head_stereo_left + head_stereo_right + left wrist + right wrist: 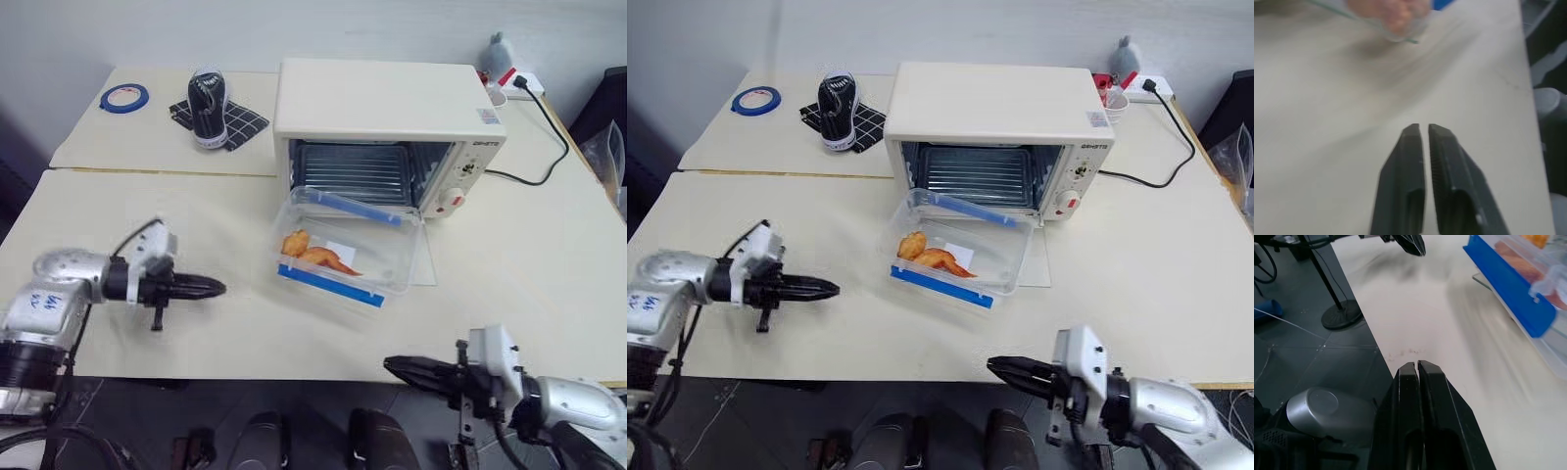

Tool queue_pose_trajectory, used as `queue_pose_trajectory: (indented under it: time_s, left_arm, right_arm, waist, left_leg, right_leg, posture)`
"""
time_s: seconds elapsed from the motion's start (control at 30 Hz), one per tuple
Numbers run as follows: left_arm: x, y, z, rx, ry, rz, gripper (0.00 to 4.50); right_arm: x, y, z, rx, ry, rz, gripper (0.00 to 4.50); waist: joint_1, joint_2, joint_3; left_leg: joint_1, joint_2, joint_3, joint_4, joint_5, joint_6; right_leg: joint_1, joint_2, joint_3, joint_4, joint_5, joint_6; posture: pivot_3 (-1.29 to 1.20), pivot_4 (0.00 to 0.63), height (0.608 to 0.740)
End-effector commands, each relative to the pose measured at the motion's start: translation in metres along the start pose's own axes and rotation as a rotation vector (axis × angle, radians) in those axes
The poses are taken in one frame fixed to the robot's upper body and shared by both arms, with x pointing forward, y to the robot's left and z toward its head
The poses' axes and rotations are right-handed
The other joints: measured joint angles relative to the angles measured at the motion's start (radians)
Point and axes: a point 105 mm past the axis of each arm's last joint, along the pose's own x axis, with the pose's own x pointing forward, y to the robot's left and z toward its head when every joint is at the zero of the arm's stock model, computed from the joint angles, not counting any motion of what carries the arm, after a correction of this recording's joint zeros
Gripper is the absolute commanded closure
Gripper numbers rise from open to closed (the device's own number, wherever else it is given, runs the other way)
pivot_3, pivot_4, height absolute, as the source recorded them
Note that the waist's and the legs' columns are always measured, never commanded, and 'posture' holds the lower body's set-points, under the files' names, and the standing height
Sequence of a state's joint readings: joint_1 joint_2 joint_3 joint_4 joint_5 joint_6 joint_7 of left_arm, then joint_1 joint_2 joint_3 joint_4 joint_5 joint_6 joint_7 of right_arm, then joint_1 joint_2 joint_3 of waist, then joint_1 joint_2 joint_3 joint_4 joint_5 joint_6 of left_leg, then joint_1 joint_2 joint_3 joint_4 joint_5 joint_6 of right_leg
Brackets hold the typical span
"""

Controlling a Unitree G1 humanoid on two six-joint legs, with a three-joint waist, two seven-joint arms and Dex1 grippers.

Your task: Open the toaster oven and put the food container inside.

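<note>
The cream-white toaster oven (387, 108) stands at the back of the table with its glass door dropped flat and its rack showing. The clear food container (343, 245), with blue clip strips and orange food, rests on the lowered door, its far end at the oven's mouth. My left gripper (220, 287) is shut and empty, pointing toward the container from its left, a hand's width away. My right gripper (389, 365) is shut and empty, low at the table's front edge. The left wrist view shows the shut fingertips (1413, 132) over bare table and the container (1396, 19) beyond.
A blue tape roll (124, 97) and a black-and-white cylinder (208, 108) on a checked cloth lie at the back left. The oven's black cord (549, 147) runs to a power strip (519, 83) at the back right. The table's front edge is close to my right gripper.
</note>
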State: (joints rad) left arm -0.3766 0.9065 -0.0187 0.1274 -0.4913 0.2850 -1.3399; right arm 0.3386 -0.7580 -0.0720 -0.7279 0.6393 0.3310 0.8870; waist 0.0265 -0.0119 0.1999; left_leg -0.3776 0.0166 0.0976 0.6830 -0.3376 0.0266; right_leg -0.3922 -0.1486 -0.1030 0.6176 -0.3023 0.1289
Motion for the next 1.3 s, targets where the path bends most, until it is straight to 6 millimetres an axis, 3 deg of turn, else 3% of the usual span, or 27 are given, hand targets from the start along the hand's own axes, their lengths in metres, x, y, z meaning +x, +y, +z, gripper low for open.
queue_pose_trajectory:
  time_s: [0.03, 0.17, 0.3, 0.43, 0.57, 1.07, 1.23, 1.3]
  left_arm:
    - [0.019, -0.016, 0.023, 0.067, -0.084, -0.055, 4.48]
    - [0.046, -0.015, 0.042, 0.056, -0.218, -0.013, 4.48]
    - [0.07, -0.001, 0.046, 0.055, -0.258, 0.085, 4.48]
    - [0.089, 0.019, 0.051, 0.025, -0.327, 0.203, 4.48]
    - [0.106, 0.026, 0.063, 0.028, -0.378, 0.234, 4.48]
    - [0.131, 0.093, 0.095, 0.031, -0.483, 0.516, 4.48]
    - [0.132, 0.089, 0.102, 0.038, -0.511, 0.476, 4.48]
    - [0.12, 0.083, 0.099, 0.047, -0.501, 0.447, 4.48]
  right_arm:
    - [0.014, -0.002, -0.004, 0.0, -0.004, 0.016, 4.5]
    - [0.029, -0.017, 0.006, -0.007, -0.065, -0.009, 4.5]
    - [0.034, -0.056, 0.023, -0.053, -0.108, -0.134, 4.5]
    - [0.032, -0.09, 0.027, -0.112, -0.088, -0.212, 4.5]
    - [0.032, -0.127, 0.037, -0.18, -0.103, -0.3, 4.5]
    - [0.035, -0.207, 0.052, -0.362, -0.132, -0.449, 4.5]
    - [0.028, -0.216, 0.062, -0.374, -0.164, -0.478, 4.5]
    - [0.022, -0.209, 0.058, -0.376, -0.144, -0.433, 4.5]
  waist:
    - [0.0, 0.0, 0.0]
    - [-0.003, 0.0, 0.0]
    - [-0.003, -0.001, -0.001]
    - [-0.002, -0.001, -0.001]
    - [-0.003, -0.001, -0.001]
    - [-0.009, -0.001, -0.001]
    - [-0.017, -0.001, -0.001]
    - [-0.023, -0.001, -0.001]
  left_leg:
    - [0.0, 0.0, 0.0, 0.0, 0.0, 0.0]
    - [0.0, 0.0, -0.001, 0.0, 0.0, 0.0]
    - [0.0, -0.001, -0.001, 0.002, 0.001, 0.0]
    - [0.0, -0.001, -0.001, 0.002, 0.001, 0.0]
    - [-0.001, -0.002, 0.0, 0.002, 0.001, 0.002]
    - [-0.002, -0.004, -0.001, 0.002, 0.002, 0.001]
    - [-0.007, -0.002, -0.003, 0.003, 0.003, 0.0]
    - [-0.009, -0.002, -0.003, 0.005, 0.003, 0.0]
  right_leg:
    - [0.0, 0.0, 0.0, 0.0, 0.0, 0.001]
    - [0.0, 0.0, -0.001, 0.001, 0.0, 0.001]
    - [0.0, 0.0, -0.001, 0.002, 0.001, 0.001]
    - [0.0, 0.0, -0.002, 0.002, 0.001, 0.001]
    - [0.0, 0.0, -0.003, 0.002, 0.001, 0.002]
    - [0.0, 0.0, -0.007, 0.001, 0.001, 0.003]
    - [-0.002, 0.0, -0.011, 0.001, 0.001, 0.003]
    - [-0.002, 0.0, -0.014, 0.001, 0.001, 0.003]
  posture:
    - [0.0, 0.15, 0.74]
    - [0.0, 0.15, 0.74]
    - [0.0, 0.15, 0.74]
    - [0.0, 0.15, 0.74]
    - [0.0, 0.15, 0.74]
    - [0.0, 0.15, 0.74]
    - [0.0, 0.15, 0.74]
    - [0.0, 0.15, 0.74]
